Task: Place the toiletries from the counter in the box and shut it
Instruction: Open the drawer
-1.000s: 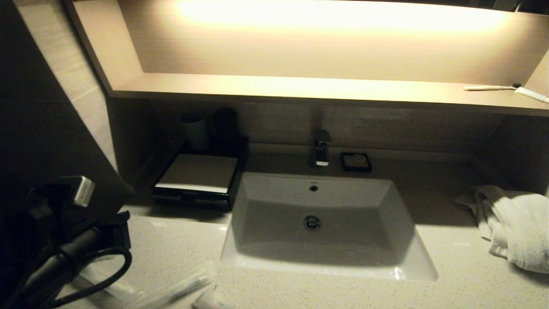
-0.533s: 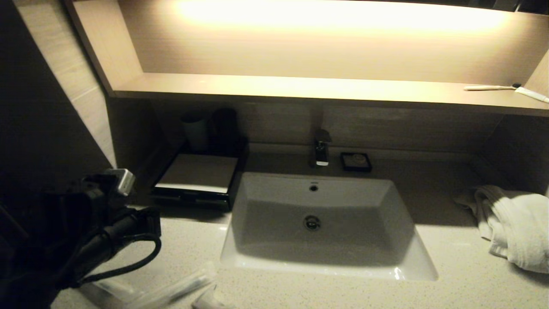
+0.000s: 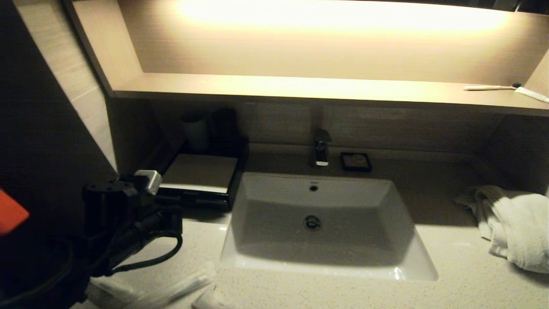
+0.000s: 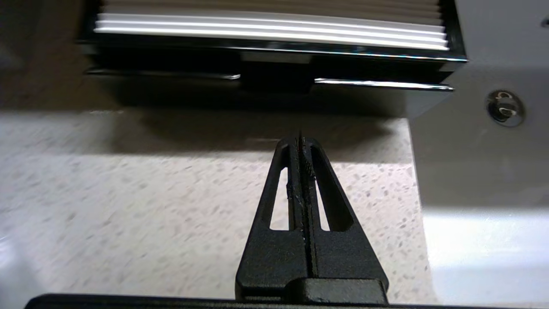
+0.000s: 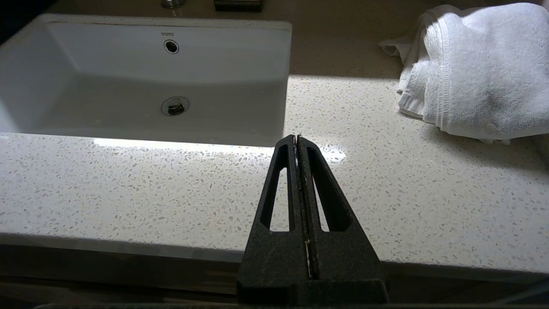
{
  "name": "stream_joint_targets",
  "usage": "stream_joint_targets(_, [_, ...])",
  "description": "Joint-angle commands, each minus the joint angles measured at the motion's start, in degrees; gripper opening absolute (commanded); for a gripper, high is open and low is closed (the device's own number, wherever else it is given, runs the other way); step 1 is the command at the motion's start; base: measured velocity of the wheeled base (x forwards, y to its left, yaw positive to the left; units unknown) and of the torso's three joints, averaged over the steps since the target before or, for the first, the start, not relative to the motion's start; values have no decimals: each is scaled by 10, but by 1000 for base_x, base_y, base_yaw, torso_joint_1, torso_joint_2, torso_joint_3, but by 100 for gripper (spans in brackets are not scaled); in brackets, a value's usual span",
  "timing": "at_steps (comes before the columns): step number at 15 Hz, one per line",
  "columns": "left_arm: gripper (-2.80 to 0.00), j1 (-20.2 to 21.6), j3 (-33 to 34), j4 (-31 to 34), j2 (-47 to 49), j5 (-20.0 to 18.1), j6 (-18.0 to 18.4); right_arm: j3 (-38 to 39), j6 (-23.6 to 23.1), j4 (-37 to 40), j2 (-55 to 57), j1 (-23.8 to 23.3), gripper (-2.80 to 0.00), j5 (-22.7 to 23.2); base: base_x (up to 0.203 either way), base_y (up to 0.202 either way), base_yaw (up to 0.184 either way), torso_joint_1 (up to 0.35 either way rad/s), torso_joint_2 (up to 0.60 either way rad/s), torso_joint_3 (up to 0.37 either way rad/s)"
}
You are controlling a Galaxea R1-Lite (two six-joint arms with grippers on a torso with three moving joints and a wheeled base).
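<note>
The left gripper (image 4: pixel 300 139) is heading for the box (image 4: pixel 274 56) with its fingers pressed together and holding nothing, probably because the drawer, which looks shut, must be pulled out before anything goes in. The box is sitting just ahead of the fingertips, not touching, while the toiletries (image 3: pixel 171 289) are lying on the counter (image 3: pixel 450 274) nearer the robot than the box. The right gripper (image 5: pixel 298 139), also clamped on nothing, is idling over the counter well away from the box.

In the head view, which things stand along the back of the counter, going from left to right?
The box → the tap → the small black soap dish → the white towel, all on the counter.
</note>
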Motion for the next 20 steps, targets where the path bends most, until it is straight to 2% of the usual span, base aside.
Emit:
stream_joint_targets(1, [-280, -4, -4, -21, 36, 2, 2, 0, 0, 0, 0, 0, -280, 0, 0, 0, 0, 0, 0, 0])
stream_joint_targets(3, [-280, -4, -16, -40, 54, 3, 12, 0, 0, 0, 0, 0, -280, 0, 0, 0, 0, 0, 0, 0])
stream_joint_targets(20, [-280, -2, -47, -58, 86, 8, 12, 0, 0, 0, 0, 0, -280, 0, 0, 0, 0, 0, 0, 0])
